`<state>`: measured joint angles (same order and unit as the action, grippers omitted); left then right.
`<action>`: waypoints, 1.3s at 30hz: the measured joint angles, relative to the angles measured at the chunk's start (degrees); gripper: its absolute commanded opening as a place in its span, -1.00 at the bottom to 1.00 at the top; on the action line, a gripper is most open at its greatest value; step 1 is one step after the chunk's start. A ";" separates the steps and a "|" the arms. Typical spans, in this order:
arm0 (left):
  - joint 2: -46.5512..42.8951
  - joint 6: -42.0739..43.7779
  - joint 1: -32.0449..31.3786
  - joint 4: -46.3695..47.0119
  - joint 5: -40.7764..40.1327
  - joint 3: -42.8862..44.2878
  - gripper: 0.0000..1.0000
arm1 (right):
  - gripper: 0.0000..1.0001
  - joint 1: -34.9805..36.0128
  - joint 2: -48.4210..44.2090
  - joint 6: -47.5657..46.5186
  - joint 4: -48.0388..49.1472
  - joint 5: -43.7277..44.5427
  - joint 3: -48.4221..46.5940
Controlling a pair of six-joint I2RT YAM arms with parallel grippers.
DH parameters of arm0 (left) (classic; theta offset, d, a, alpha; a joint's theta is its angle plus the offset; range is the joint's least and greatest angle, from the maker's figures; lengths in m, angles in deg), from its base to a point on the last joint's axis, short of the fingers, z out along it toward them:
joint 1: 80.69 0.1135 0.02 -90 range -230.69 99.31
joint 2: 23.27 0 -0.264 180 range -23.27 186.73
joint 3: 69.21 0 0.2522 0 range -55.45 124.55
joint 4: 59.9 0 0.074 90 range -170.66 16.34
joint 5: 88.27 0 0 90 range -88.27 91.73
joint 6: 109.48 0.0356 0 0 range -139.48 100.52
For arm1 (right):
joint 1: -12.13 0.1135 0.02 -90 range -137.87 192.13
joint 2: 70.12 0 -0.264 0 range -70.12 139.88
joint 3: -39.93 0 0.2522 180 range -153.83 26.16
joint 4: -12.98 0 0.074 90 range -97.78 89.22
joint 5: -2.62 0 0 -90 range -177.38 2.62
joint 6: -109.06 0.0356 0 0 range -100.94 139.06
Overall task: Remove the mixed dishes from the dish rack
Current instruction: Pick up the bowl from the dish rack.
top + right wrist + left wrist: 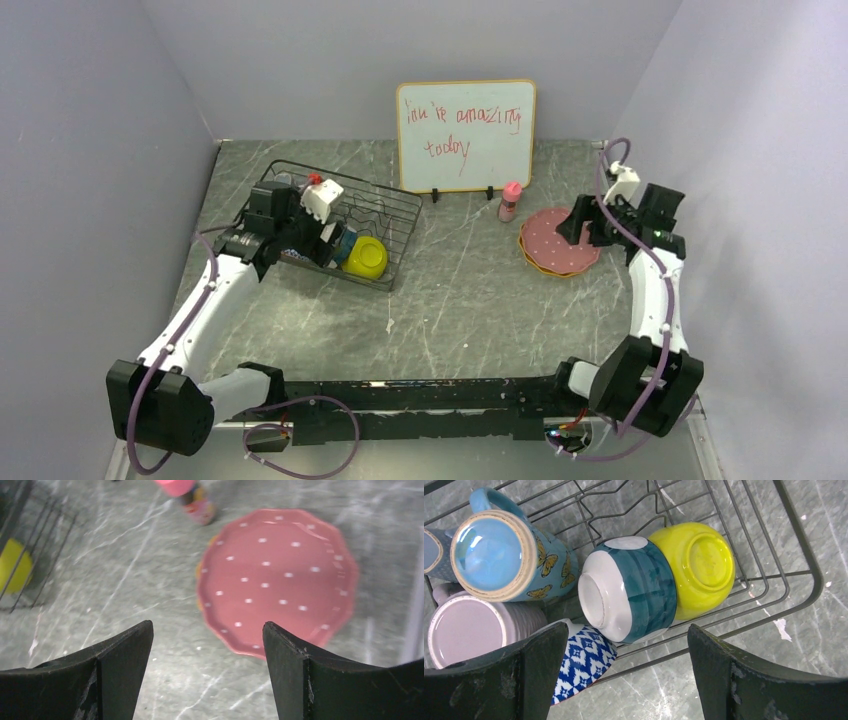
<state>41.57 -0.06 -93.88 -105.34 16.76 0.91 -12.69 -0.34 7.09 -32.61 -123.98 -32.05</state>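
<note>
With your left pincer (626,635) open over the rack (794,535), centre it on the teal bowl (644,585) mid-frame, clear of the yellow bowl (704,565) touching it; right pincer (207,630) hangs open above the pink plate (280,575).

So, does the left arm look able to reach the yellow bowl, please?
Probably yes: the left gripper hangs open above the dish rack; the yellow bowl lies uncovered, a teal bowl touching it.
</note>
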 measured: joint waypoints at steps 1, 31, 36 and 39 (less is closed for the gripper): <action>0.00 0.11 -0.07 0.92 -0.07 -0.76 0.89 | 0.68 1.53 -1.33 -0.09 -0.11 -0.59 1.29; 6.40 4.83 -6.75 8.61 -8.72 -6.93 0.89 | 0.69 4.87 -4.59 -2.49 -1.03 -2.29 6.56; 7.91 4.79 -7.21 10.16 -10.38 -6.93 0.89 | 0.70 4.87 -4.59 -2.91 -1.05 -2.29 7.04; 8.55 4.74 -7.26 10.54 -11.56 -6.80 0.89 | 0.69 4.87 -4.59 -3.06 -1.05 -2.29 7.21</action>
<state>50.12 4.68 -101.14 -94.81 5.20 -5.89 -7.81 -4.93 4.03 -33.66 -126.27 -24.84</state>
